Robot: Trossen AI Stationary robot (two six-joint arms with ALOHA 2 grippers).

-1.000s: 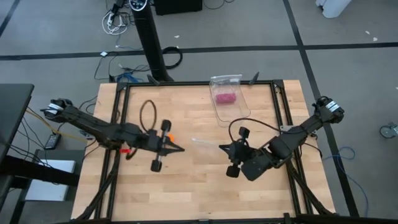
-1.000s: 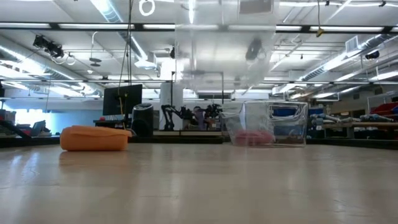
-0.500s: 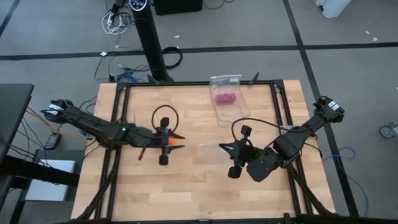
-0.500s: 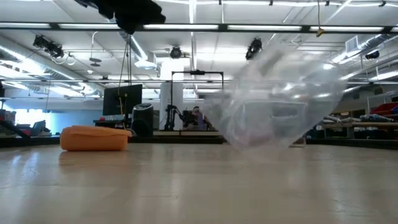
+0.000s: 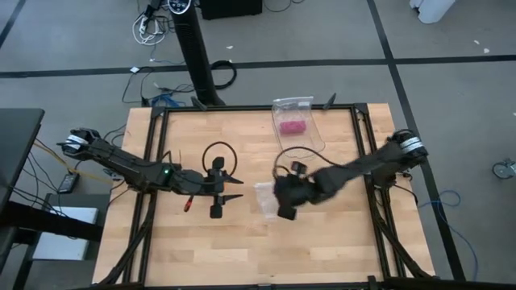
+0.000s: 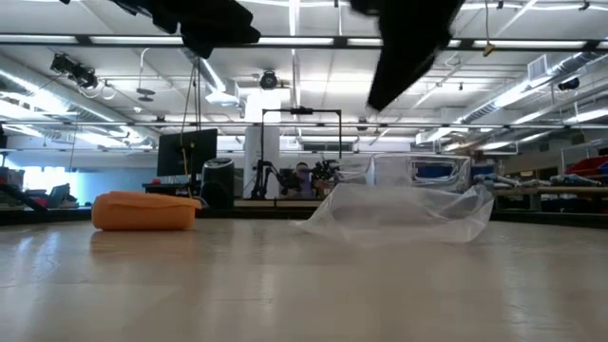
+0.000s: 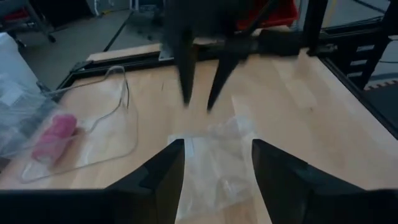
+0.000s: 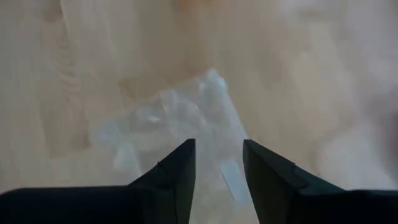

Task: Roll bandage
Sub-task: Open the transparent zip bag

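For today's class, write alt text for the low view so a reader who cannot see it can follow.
An orange bandage, rolled up, lies on the wooden table at the left, with a crumpled clear plastic bag on the table right of centre. Two dark robot arms hang in from the top edge, and a workshop stretches out behind.

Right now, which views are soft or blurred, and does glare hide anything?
Right wrist view: motion-smeared, the clear bag and wood both soft. Left wrist view: the other arm's fingers streaked, the table sharper. Low view: the arms overhead are dark silhouettes against ceiling lights; the bandage reads clean. High view: sharp except for the motion-blurred right arm, no glare.
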